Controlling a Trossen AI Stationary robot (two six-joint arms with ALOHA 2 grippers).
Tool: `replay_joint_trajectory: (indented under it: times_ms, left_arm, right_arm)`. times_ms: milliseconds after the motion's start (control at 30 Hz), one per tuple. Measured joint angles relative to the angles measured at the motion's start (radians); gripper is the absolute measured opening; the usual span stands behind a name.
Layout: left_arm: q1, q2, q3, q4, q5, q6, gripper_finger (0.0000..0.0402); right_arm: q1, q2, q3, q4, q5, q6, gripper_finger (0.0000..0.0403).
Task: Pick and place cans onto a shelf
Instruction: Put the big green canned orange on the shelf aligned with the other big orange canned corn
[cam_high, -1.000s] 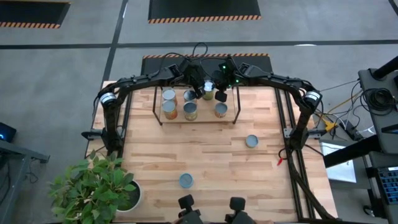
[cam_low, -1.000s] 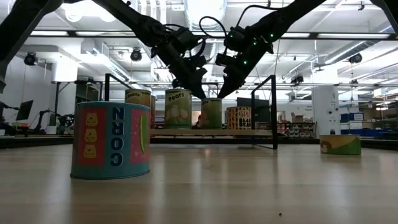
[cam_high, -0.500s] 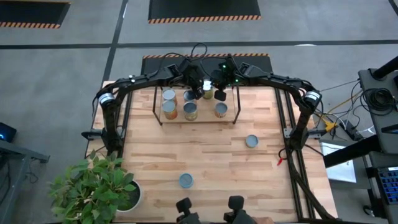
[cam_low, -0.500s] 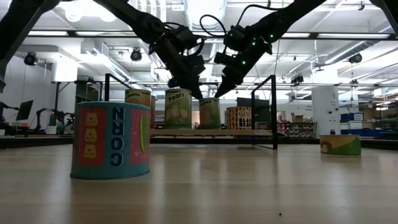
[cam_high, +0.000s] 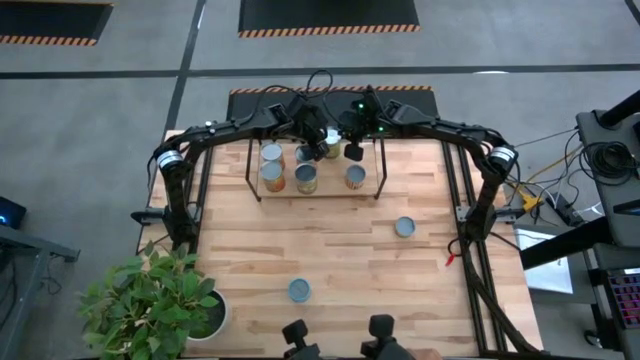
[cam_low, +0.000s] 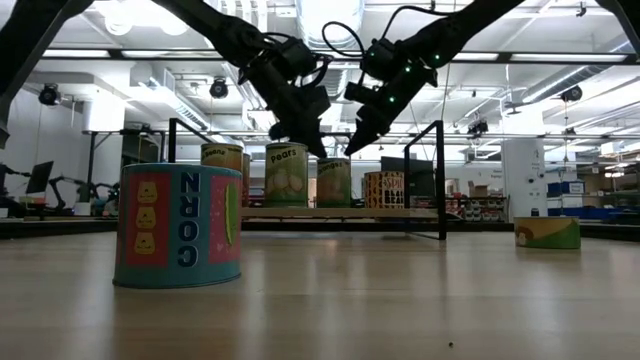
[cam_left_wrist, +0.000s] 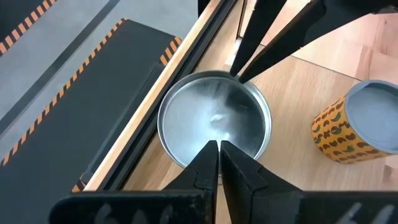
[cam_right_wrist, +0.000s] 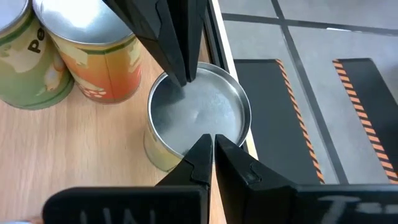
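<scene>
The shelf (cam_high: 315, 192) stands at the table's far side with several cans on its board. A green-sided can with a silvery top (cam_high: 333, 149) stands at the shelf's far edge; it also shows in the low view (cam_low: 335, 182). My left gripper (cam_high: 322, 146) is shut at this can's left side. My right gripper (cam_high: 349, 151) is shut at its right side. In each wrist view the can's top (cam_left_wrist: 214, 118) (cam_right_wrist: 199, 107) lies between my own shut fingers and the other arm's fingers. Two more cans (cam_high: 404, 227) (cam_high: 299, 290) stand on the table. My left gripper sets its shut fingertips (cam_left_wrist: 211, 149) on the can's top rim (cam_left_wrist: 198, 163), slanting down from the left. The can stands upright on the shelf board. My right gripper sets its shut fingertips (cam_right_wrist: 208, 143) on the opposite part of the rim (cam_right_wrist: 180, 149), slanting down from the right. The two grippers meet the can from opposite sides.
Orange and green cans (cam_high: 307, 178) (cam_high: 272, 176) (cam_high: 355, 177) stand close by on the board, one beside the can (cam_left_wrist: 348, 127). The shelf's black rods (cam_low: 440, 180) rise at both ends. A potted plant (cam_high: 150, 300) stands at the near left corner.
Both shut grippers have shifted slightly toward the table's left, and the green can between them has slid a little that way on the board, staying upright.
</scene>
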Motion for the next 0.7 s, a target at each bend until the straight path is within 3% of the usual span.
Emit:
replay_joint_trajectory:
  times_ms: [400,700]
  left_arm:
    - [-0.01,0.012,0.0,0.162,-0.001,0.01,0.0]
    - [-0.009,0.046,0.0,0.138,-0.022,0.011,0.0]
  right_arm:
    - [0.001,-0.124,-0.009,-0.026,-0.011,0.032,0.0009]
    - [0.015,-0.25,-0.099,-0.021,-0.015,0.065,0.0009]
